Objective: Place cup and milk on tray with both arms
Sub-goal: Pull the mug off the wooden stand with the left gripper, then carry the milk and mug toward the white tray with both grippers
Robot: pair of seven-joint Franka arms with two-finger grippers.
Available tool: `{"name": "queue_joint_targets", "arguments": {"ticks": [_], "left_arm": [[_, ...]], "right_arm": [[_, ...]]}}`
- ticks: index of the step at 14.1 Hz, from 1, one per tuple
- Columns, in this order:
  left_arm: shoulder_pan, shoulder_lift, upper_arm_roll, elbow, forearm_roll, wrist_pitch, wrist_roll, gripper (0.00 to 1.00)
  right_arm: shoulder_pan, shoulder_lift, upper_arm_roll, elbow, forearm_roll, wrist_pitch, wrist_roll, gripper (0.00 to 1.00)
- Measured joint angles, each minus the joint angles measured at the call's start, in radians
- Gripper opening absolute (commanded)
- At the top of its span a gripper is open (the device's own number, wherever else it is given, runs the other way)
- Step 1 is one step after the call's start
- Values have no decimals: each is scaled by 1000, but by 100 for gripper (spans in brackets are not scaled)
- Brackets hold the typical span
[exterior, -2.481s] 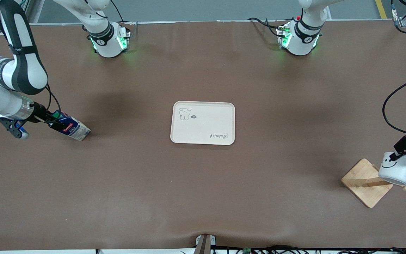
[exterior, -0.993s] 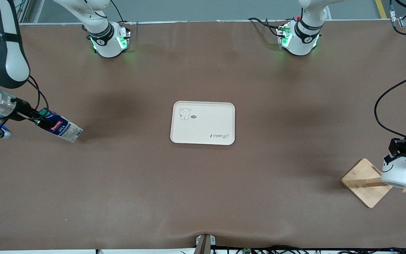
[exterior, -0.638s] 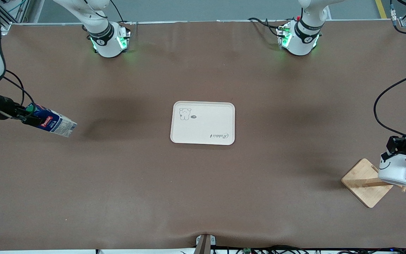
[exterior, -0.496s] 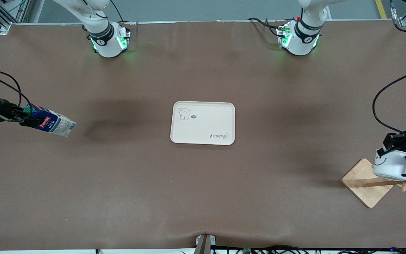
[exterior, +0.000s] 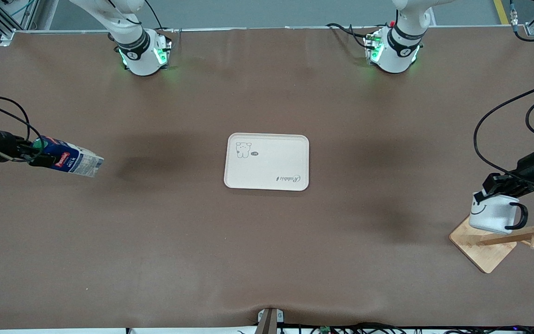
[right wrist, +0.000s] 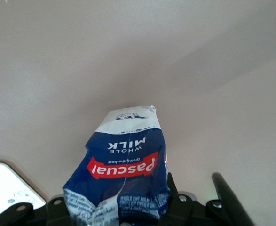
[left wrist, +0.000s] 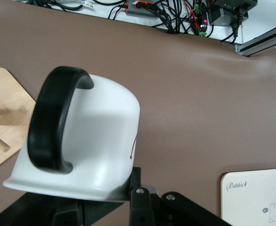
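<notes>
My right gripper (exterior: pixel 35 155) is shut on the milk (exterior: pixel 70 160), a dark-blue and white carton with a green cap and red label, held tilted in the air over the right arm's end of the table; it fills the right wrist view (right wrist: pixel 123 169). My left gripper (exterior: pixel 492 188) is shut on the rim of the cup (exterior: pixel 496 214), a white mug with a smiley face and black handle, held over the wooden rack base; the cup fills the left wrist view (left wrist: pixel 81 146). The cream tray (exterior: pixel 267 162) lies at the table's middle, with nothing on it.
A square wooden rack base (exterior: pixel 482 241) with a slanted post and pegs (exterior: pixel 522 237) stands at the left arm's end of the table, nearer to the front camera. Cables hang by the left arm (exterior: pixel 485 139). The tray's corner shows in the left wrist view (left wrist: pixel 255 195).
My left gripper has lifted the cup off the rack peg and carried it toward the tray. My right gripper has raised the milk higher and levelled it a little.
</notes>
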Motion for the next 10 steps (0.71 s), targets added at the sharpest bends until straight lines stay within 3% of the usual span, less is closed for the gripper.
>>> {"name": "queue_joint_targets", "arguments": {"ticks": [6,10], "left_arm": [[-13,-7,-144,2,74,-2,-380,0],[-96,2,-164,-5,129,-9,-643,0]], "right_arm": [[83,1,4,3,1,-7,-20,0],[137,1,5,4,2,-40,-47,0]]}}
